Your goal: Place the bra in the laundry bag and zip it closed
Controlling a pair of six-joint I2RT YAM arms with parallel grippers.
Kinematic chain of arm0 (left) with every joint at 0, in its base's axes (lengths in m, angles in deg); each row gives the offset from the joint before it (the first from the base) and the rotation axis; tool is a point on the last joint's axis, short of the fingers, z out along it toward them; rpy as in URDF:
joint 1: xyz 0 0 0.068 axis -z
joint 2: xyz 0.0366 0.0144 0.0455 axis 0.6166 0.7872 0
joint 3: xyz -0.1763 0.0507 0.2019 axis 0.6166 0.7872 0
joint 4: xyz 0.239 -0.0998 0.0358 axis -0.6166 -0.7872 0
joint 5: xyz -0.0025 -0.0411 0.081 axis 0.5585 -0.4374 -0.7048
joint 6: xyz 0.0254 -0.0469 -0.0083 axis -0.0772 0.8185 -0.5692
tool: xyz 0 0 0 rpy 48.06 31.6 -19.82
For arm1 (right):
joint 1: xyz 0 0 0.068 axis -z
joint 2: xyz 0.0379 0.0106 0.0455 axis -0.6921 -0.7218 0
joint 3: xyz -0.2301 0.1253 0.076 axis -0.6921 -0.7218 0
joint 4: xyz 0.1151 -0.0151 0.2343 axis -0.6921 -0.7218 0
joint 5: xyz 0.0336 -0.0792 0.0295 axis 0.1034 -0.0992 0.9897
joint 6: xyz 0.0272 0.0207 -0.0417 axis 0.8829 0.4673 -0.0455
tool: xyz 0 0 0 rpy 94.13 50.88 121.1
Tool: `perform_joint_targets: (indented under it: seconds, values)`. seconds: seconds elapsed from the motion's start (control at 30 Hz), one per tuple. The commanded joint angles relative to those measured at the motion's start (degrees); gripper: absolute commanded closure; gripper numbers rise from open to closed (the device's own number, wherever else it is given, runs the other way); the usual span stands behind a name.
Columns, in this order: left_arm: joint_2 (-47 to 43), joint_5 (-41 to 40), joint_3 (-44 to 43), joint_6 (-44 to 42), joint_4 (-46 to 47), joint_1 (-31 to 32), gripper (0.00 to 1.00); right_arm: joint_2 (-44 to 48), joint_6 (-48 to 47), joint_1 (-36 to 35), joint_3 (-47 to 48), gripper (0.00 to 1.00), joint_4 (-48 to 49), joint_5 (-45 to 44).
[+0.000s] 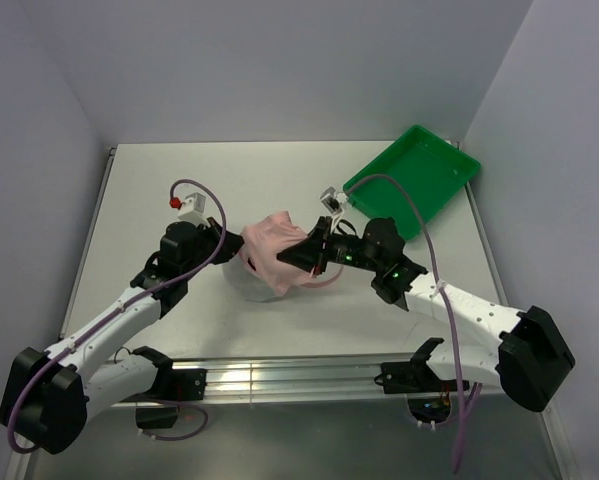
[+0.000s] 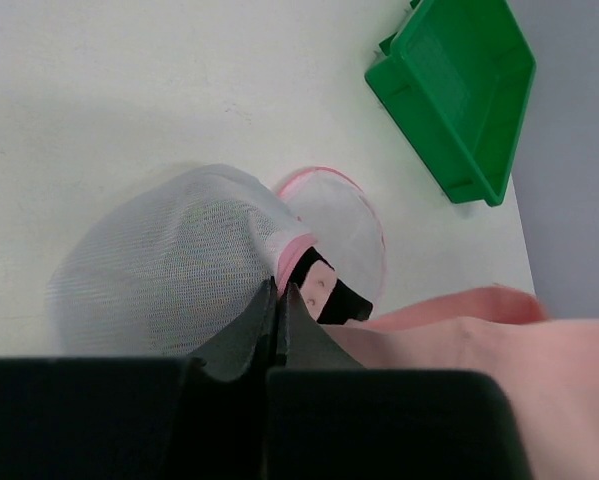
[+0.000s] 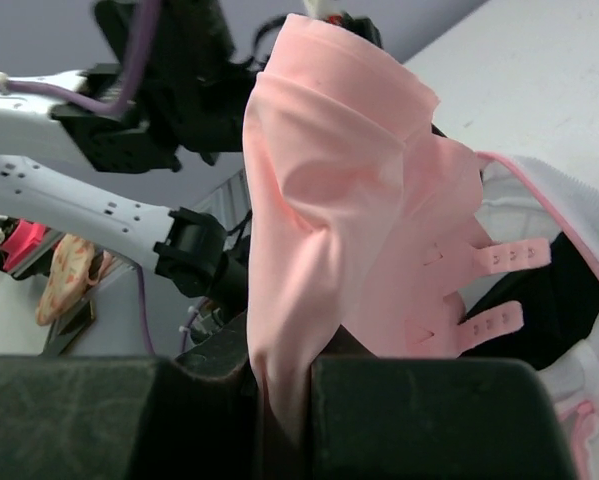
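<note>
Pinching the pink zip rim of the small round laundry bag (image 2: 169, 270) of white see-through mesh, the left gripper (image 2: 279, 300) has its two dark fingers pressed together with the edge of the fabric caught between them. The bag's body bulges as a grey-white dome on the white table (image 2: 129, 90), left of the fingers in the left wrist view. A round mesh flap edged in pink lies flat just beyond the grip, so the mouth stands open and the zip is not closed.

The right gripper (image 3: 279, 390) is clamped narrow on the soft pale-pink fabric bra (image 3: 329, 200), which rises from the jaws in a tall folded sheet. Two pink closure tabs dotted with small holes stick out to the right of the folds in the right wrist view, and behind them shows the bag's white mesh with its pink edge.

From above, the bra hangs bunched between the two grippers, over and against the upper side of the bag near the middle of the table. How much of it is inside the mouth cannot be told, since the fabric hides the opening.

A shallow rectangular green plastic tray (image 1: 414, 175) sits at the far right corner of the table, well apart from the bag.
</note>
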Motion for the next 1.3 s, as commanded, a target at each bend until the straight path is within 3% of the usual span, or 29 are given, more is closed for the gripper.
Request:
perform_joint_targets:
  seconds: [0.0, 0.33, 0.63, 0.97, 1.13, 1.27]
  values:
    - [-1.7, 0.9, 0.7, 0.8, 3.7, -0.2, 1.00, -4.0, -1.2, -0.3, 0.7, 1.00, 1.8, -0.5]
    - [-4.0, 2.4, 1.5, 0.7, 2.9, -0.3, 1.00, -18.8, -2.9, -0.4, 11.4, 1.00, -6.3, -8.3]
    - [-3.4, 2.3, 0.7, 0.1, 3.3, -0.3, 1.00, -26.1, -13.6, -5.5, 18.2, 1.00, -18.7, -4.1]
    - [-1.9, 4.6, -1.4, 0.4, 7.3, -0.3, 1.00, -30.7, -4.5, -6.5, 14.1, 1.00, -12.7, -2.2]
    - [-3.0, 7.1, 0.6, 1.4, 7.8, -0.2, 1.00, -33.1, -0.9, -6.2, 17.4, 1.00, -15.0, -9.2]
    - [-5.9, 8.9, 5.4, 3.3, 4.9, -0.1, 1.00, -30.3, 6.9, -5.6, 17.6, 1.00, -10.1, -17.6]
